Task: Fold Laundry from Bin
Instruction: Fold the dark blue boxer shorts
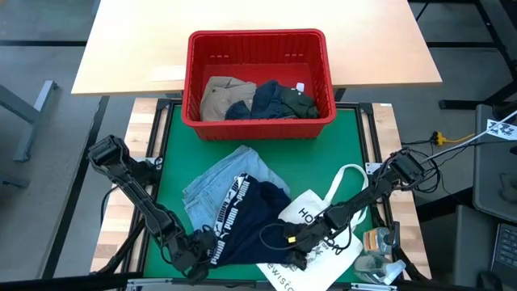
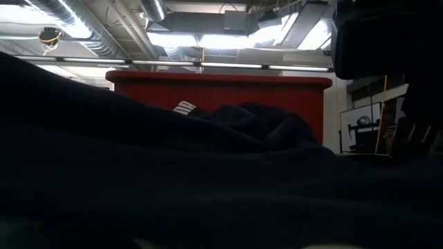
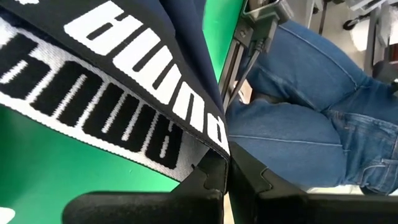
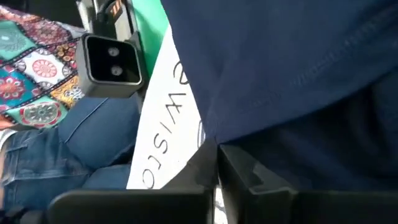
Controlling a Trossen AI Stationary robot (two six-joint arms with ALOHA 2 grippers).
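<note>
1. High view: left arm slanting from left-centre of the frame down to the bottom edge, left gripper [image 1: 203,252] pinched shut on the navy garment [image 1: 246,218] at its lower-left hem.
2. Right arm angled from right-centre down toward bottom centre, right gripper [image 1: 296,239] clamped shut on the same garment's lower-right edge, over the tote [image 1: 323,212].
3. Navy garment spread at lower centre on the green mat [image 1: 343,137], overlapping the denim [image 1: 214,179] to its upper left.
4. Bin [image 1: 258,44] at top centre, holding khaki [image 1: 220,95], navy and dark green pieces.
5. Left wrist view: fingers [image 3: 211,180] closed on the lettered waistband [image 3: 93,93].
6. Right wrist view: fingers [image 4: 205,168] shut on navy cloth beside the tote's print.
7. Low view: mostly blocked by dark cloth, red bin behind.
</note>
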